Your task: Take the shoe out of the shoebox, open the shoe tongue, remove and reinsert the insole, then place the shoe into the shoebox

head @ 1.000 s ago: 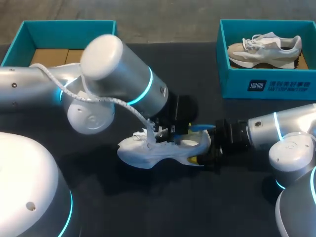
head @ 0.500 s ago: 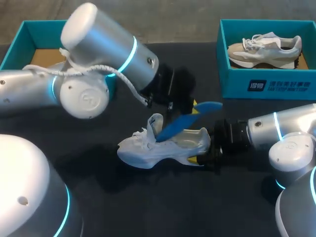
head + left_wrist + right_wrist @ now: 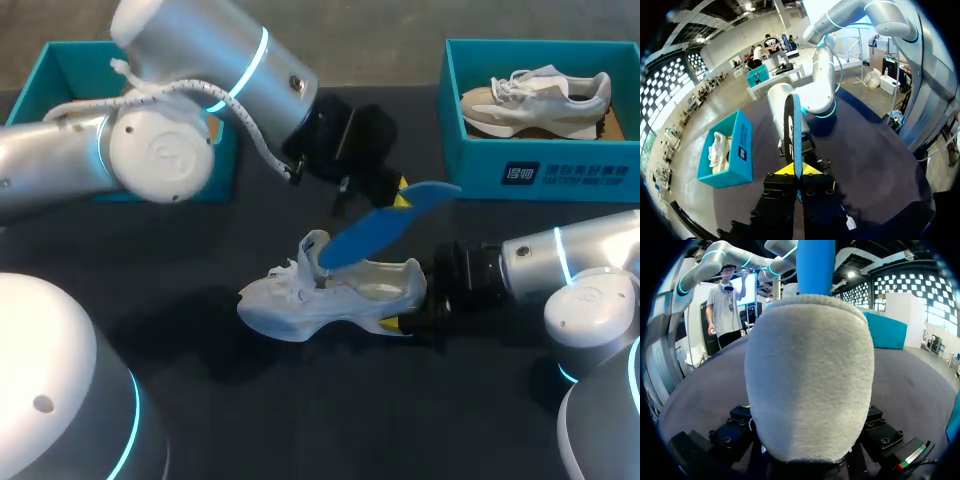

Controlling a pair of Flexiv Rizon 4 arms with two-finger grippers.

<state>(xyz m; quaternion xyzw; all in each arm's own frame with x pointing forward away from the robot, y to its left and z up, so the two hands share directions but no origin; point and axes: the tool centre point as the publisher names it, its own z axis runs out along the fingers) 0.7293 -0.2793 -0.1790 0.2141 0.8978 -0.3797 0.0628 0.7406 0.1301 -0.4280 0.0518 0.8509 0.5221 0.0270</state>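
Jaws clamped, my left gripper (image 3: 397,192) holds the insole (image 3: 375,232) almost clear of the shoe (image 3: 300,300), right gripper (image 3: 405,318) pinching its heel; reinsertion, boxing left.

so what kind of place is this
Likely a robot lab test bench: two arms at a dark table, with teal shoeboxes and a shoe whose insole the left gripper holds.

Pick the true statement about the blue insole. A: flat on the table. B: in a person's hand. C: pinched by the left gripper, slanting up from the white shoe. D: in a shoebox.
C: the left gripper clamps the blue insole, whose lower end is at the white shoe opening.
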